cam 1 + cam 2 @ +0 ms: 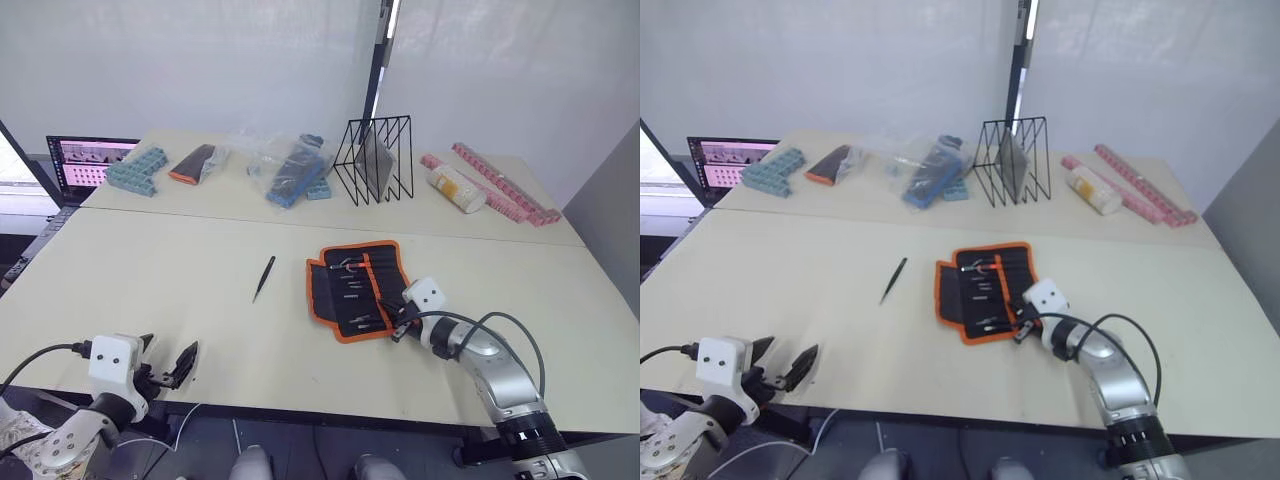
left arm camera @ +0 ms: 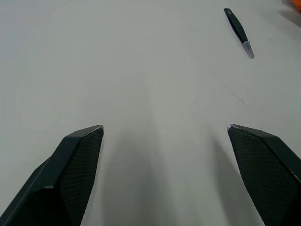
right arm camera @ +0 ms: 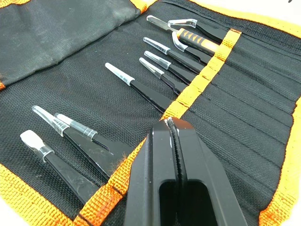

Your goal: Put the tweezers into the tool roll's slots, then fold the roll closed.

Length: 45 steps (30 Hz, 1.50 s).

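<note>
Sitting low at the near edge of the table [image 1: 150,290], the left gripper [image 1: 168,364] has its two black fingers [image 2: 77,160] spread wide apart with nothing but bare tabletop between them. A fair way ahead of it, and a bit toward the robot's right, one loose pair of tweezers [image 1: 264,276] lies flat on the table by itself, black body with a pale tip, well apart from everything else. Over on the other side, the right gripper [image 1: 400,331] is pressed together, fingertips meeting with nothing visibly pinched between them, and it's parked right at the near right corner of the tool roll [image 1: 357,290], over the orange inner stripe [image 3: 200,84]. The roll is lying open and flat, orange edging all round. Just ahead of that gripper's tips the slots [image 3: 244,108] run in a row beside the stripe, and several tweezers already sit in them with their clear-capped points sticking out across the black fabric; one has an orange handle [image 3: 197,40]. Further back, on the far side of the table, there's a black wire rack [image 1: 375,160], a heap of clear plastic bags with blue stuff [image 1: 290,170], some teal blocks [image 1: 136,170], a black-and-orange pouch [image 1: 195,163] and pink strips [image 1: 500,185].
</note>
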Each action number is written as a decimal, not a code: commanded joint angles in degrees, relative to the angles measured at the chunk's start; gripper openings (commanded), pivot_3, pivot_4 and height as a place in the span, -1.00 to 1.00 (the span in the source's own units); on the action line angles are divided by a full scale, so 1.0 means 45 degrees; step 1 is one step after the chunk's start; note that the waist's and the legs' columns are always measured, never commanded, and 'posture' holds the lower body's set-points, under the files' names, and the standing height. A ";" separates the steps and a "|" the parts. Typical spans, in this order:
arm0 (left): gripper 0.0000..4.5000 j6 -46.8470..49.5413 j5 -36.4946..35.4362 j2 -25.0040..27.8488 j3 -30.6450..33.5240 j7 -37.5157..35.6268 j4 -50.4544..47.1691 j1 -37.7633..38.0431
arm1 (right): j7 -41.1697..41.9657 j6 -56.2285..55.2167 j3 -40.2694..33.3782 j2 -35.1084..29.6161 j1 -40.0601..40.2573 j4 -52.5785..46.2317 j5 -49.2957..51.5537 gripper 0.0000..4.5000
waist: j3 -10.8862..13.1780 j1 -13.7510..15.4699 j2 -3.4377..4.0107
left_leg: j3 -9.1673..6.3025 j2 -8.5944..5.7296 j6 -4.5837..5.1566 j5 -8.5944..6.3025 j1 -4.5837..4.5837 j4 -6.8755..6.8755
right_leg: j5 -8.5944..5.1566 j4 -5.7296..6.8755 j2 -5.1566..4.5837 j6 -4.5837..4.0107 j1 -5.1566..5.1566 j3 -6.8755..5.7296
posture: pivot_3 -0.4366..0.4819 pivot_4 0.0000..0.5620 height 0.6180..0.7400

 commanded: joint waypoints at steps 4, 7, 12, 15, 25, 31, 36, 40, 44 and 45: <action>0.99 -0.0717 -0.0086 0.0397 -0.0246 -0.0004 0.0107 0.0130 | 0.0119 0.0351 0.0385 -0.0019 0.0548 0.0573 -0.0341 -1.00 | 0.0000 -0.0002 0.0000 | 0.0001 0.0000 -0.0001 -0.0001 0.0001 -0.0001 | -0.0001 -0.0003 0.0000 -0.0002 -0.0003 0.0000 | -0.05 -0.47 0.55; 0.99 -0.0816 -0.0209 0.0538 -0.0202 0.0055 0.0269 0.0065 | 0.0093 0.0368 0.0375 -0.0012 0.0562 0.0549 -0.0343 -1.00 | 0.0000 -0.0002 0.0000 | 0.0001 0.0001 -0.0002 -0.0001 0.0000 -0.0004 | -0.0002 -0.0005 -0.0001 -0.0003 -0.0005 0.0000 | -0.05 -0.47 0.55; 0.99 -0.0895 -0.0231 0.0687 -0.0327 0.0098 0.0366 -0.0142 | 0.0045 0.0405 0.0388 0.0026 0.0585 0.0489 -0.0342 -1.00 | 0.0001 -0.0003 0.0001 | 0.0002 0.0002 -0.0002 -0.0002 0.0000 -0.0007 | -0.0003 -0.0008 -0.0002 -0.0005 -0.0007 -0.0001 | -0.05 -0.47 0.55; 0.99 -0.0799 -0.0228 0.0774 -0.0504 0.0233 0.0390 -0.0595 | 0.0018 0.0437 0.0416 0.0062 0.0574 0.0437 -0.0340 -1.00 | 0.0001 -0.0001 0.0000 | 0.0003 0.0002 -0.0002 -0.0002 0.0000 -0.0008 | -0.0003 -0.0008 -0.0002 -0.0006 -0.0007 -0.0001 | -0.05 -0.47 0.55; 0.99 0.0878 -0.0032 0.1256 -0.2178 0.1120 0.0704 -0.3693 | -0.0221 0.0540 0.0227 0.0029 0.0861 0.0072 -0.0303 -1.00 | 0.0000 0.0019 0.0001 | 0.0004 0.0001 -0.0001 -0.0001 -0.0013 -0.0011 | -0.0001 -0.0007 0.0000 -0.0002 0.0007 0.0000 | -0.05 -0.47 0.55; 0.99 0.1251 0.0344 0.0908 -0.3384 0.1849 0.2140 -0.5527 | -0.0526 0.0573 0.0113 0.0041 0.1275 -0.0299 -0.0272 -1.00 | 0.0004 0.0070 0.0008 | 0.0004 -0.0004 -0.0001 0.0002 -0.0027 -0.0061 | -0.0002 -0.0013 0.0005 -0.0001 0.0011 0.0000 | -0.05 -0.47 0.55; 0.99 0.0902 0.0680 0.0642 -0.4046 0.2120 0.3202 -0.6312 | -0.0865 0.0730 -0.0028 0.0092 0.1659 -0.0809 -0.0197 -1.00 | 0.0006 0.0132 0.0012 | 0.0004 -0.0008 -0.0001 0.0002 -0.0031 -0.0074 | -0.0002 -0.0022 0.0004 0.0000 0.0005 0.0000 | -0.05 -0.47 0.55; 0.99 0.0827 0.0686 0.0455 -0.4377 0.2110 0.3661 -0.6607 | -0.1000 0.0800 -0.0034 0.0080 0.1916 -0.1090 -0.0192 -1.00 | 0.0008 0.0254 0.0014 | 0.0004 -0.0011 -0.0002 0.0002 -0.0029 -0.0099 | -0.0002 -0.0022 0.0003 -0.0001 0.0001 -0.0002 | -0.05 -0.47 0.55; 0.99 0.0730 0.0762 0.0261 -0.4655 0.2175 0.3928 -0.7030 | -0.1102 0.0892 -0.0074 0.0102 0.2045 -0.1260 -0.0190 -1.00 | 0.0009 0.0329 0.0015 | 0.0004 -0.0012 -0.0007 0.0005 -0.0029 -0.0103 | -0.0002 -0.0027 0.0003 0.0000 0.0002 -0.0002 | -0.05 -0.47 0.55; 0.99 0.0737 0.0820 0.0221 -0.4755 0.2203 0.3994 -0.7147 | -0.1127 0.0900 -0.0080 0.0110 0.2055 -0.1269 -0.0190 -1.00 | 0.0009 0.0335 0.0016 | 0.0004 -0.0012 -0.0007 0.0006 -0.0031 -0.0103 | -0.0002 -0.0030 0.0003 0.0000 0.0001 -0.0002 | -0.05 -0.47 0.55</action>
